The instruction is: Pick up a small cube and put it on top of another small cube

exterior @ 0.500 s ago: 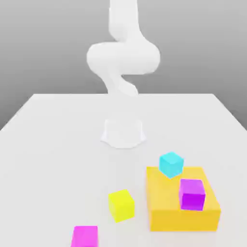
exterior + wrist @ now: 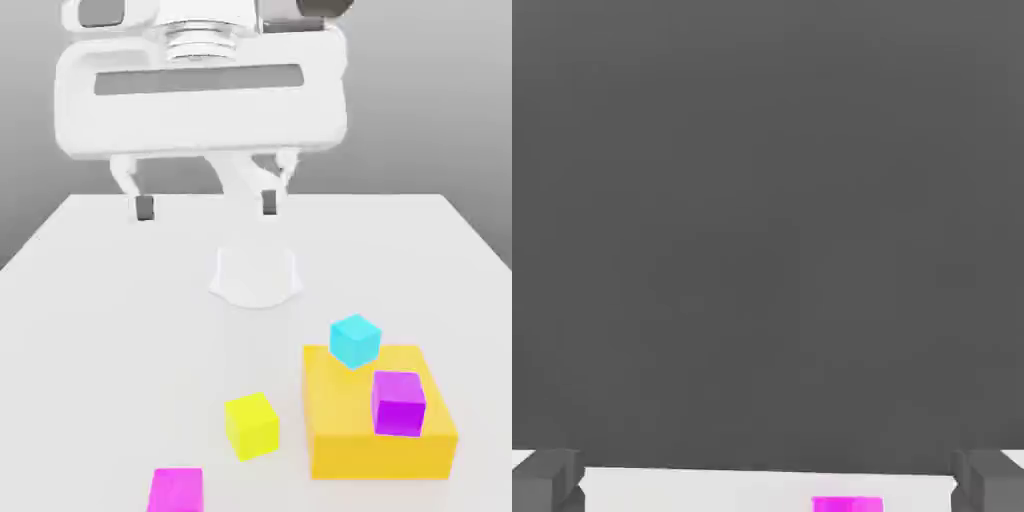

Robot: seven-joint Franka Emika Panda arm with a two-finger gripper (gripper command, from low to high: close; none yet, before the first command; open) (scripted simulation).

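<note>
**benchrat:** So where was the pick target when you grabbed that frame?

**me:** The small cube (image 2: 176,489), the fuchsia one, sat flat on the counter (image 2: 100,330) at the near edge of the exterior view, roughly 7 o'clock from the arm's base. The yellow cube (image 2: 251,425) was just beside it, toward 1 o'clock, with a gap between them. The violet cube (image 2: 398,402) and the cyan cube (image 2: 354,340) sat on the big orange block (image 2: 345,440), well apart from it. The hand view caught the fuchsia cube (image 2: 847,504) too, between the two fingertips but far below them.

**benchrat:** And the hand?

**me:** The gripper (image 2: 205,206) hung high above the counter with its fingers (image 2: 144,207) spread fully apart and nothing between them.

**benchrat:** How did you expect the cube to handle?

**me:** My guess: light, rigid, with no give. Its plain flat faces looked possibly a bit slick. I figured the way was to come straight down and pinch two opposite side faces around mid-height, squared to the cube so it wouldn't twist. I'd have picked the pair that kept a finger away from the yellow cube.
</note>
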